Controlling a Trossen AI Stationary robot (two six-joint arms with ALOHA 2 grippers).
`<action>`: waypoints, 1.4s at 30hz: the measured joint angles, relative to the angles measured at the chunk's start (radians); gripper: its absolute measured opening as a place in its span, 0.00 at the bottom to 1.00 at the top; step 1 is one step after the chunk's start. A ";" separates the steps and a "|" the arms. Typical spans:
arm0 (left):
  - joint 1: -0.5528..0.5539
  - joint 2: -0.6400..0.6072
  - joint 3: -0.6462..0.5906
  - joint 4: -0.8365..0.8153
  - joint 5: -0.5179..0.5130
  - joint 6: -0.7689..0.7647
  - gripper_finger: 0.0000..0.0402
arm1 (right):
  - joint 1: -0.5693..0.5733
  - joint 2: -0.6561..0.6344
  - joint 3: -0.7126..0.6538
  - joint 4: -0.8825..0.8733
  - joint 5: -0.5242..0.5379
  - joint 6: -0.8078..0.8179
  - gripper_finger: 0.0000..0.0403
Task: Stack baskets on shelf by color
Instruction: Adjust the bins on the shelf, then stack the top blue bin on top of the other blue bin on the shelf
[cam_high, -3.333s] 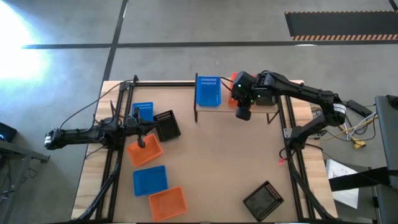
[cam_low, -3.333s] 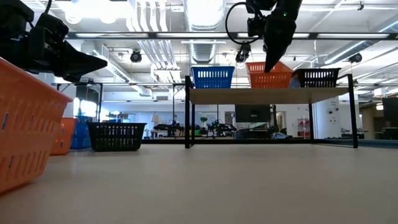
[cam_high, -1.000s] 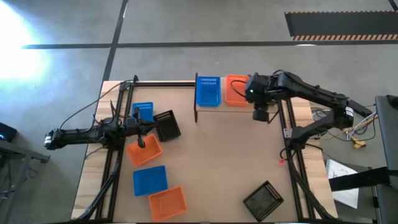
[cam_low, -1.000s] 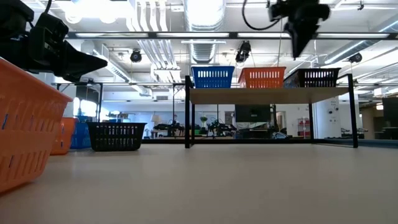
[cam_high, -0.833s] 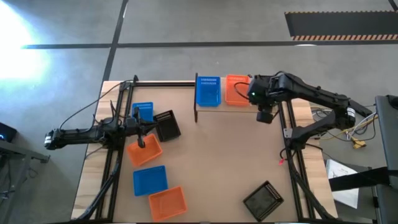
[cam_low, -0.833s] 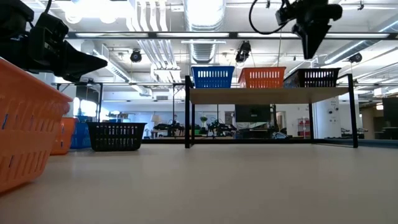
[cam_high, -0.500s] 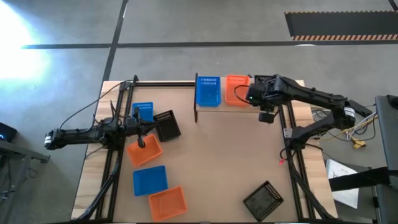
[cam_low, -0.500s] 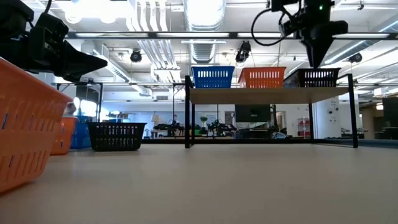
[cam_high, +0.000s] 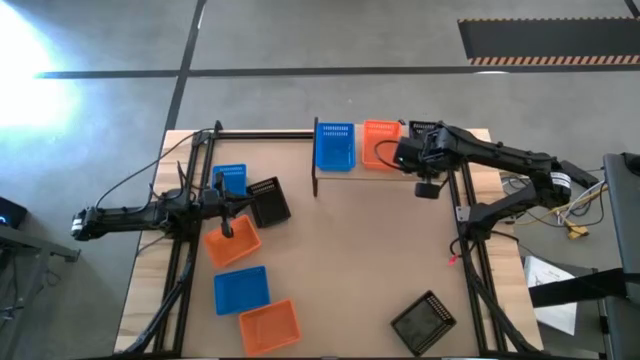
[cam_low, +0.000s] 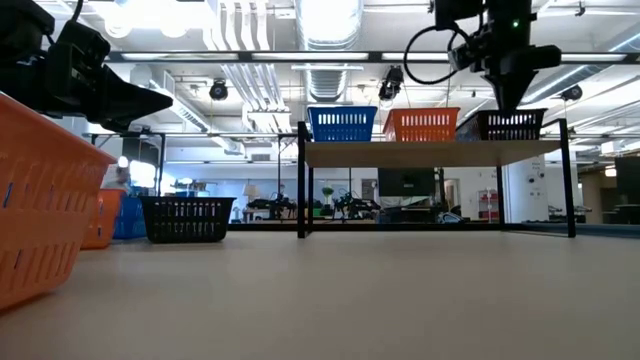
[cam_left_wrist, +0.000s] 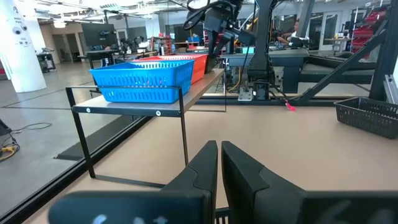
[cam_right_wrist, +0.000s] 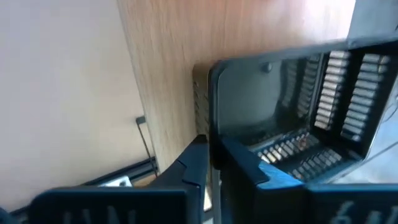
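The shelf (cam_low: 430, 152) carries a blue basket (cam_low: 342, 124), an orange basket (cam_low: 424, 124) and a black basket (cam_low: 510, 125) side by side on their bottoms. My right gripper (cam_low: 510, 104) is shut and points down at the black basket's rim (cam_right_wrist: 212, 106). In the high view the right arm (cam_high: 420, 160) hides that basket. On the table lie two blue baskets (cam_high: 230, 180) (cam_high: 241, 289), two orange baskets (cam_high: 232, 243) (cam_high: 269, 326) and two black baskets (cam_high: 268, 202) (cam_high: 424, 322). My left gripper (cam_high: 228, 229) is shut and hovers at the edge of a black basket. My right gripper comes from above, pointing down, with its shut fingertips (cam_right_wrist: 205, 146) at the rim of one wall of the black basket. One finger shows over the basket's inside and one over the shelf plank. I cannot tell whether the tips touch the rim.
The shelf stands at the table's far edge on thin dark legs (cam_high: 316, 188). The table's middle (cam_high: 350, 260) is bare wood. Dark frame rails run along the left (cam_high: 180, 250) and right (cam_high: 470, 260) edges. The loose baskets crowd the table's left side.
My right gripper has left the orange basket, which now sits level on the shelf. Over the last second it has moved toward the table's right along the shelf and come down until its tips are at the black basket's rim. The left arm has kept still.
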 joint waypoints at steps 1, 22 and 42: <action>0.000 0.000 0.000 0.000 0.000 0.000 0.02 | 0.000 0.000 0.001 0.010 0.000 -0.007 0.05; 0.000 0.000 0.000 0.000 0.000 0.000 0.02 | 0.001 -0.004 0.002 0.026 0.007 0.024 0.07; 0.000 0.000 0.000 0.000 0.000 0.000 0.02 | 0.584 -0.141 -0.091 0.356 0.271 0.714 0.19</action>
